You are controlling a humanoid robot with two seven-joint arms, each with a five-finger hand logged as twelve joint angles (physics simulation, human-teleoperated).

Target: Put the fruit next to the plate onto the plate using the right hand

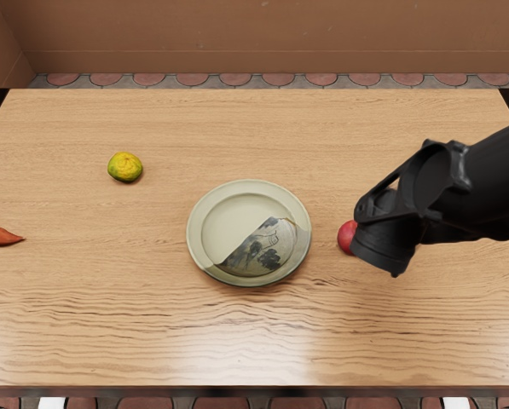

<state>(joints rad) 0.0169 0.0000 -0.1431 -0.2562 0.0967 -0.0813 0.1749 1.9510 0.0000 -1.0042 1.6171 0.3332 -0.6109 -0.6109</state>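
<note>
Here, blocky black right hand (389,240) at round red fruit (346,236) beside glazed plate (195,230); grip unclear.

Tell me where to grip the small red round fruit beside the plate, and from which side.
Grip the small red round fruit across its middle, coming from above and the right: it is round, the beige ceramic plate lies close on its left, and the black right hand covers its right side.

Place: a simulated dining spot, home-like, rendered rather than photographed.
Furniture: a wide wooden table (152,324) with plain grain fills most of the view.
Tableware: one glazed plate (194,223), a citrus (125,166) nearby.
Surroundings: brown wall (263,34) behind, scalloped floor tiles (237,79) at its foot.
</note>
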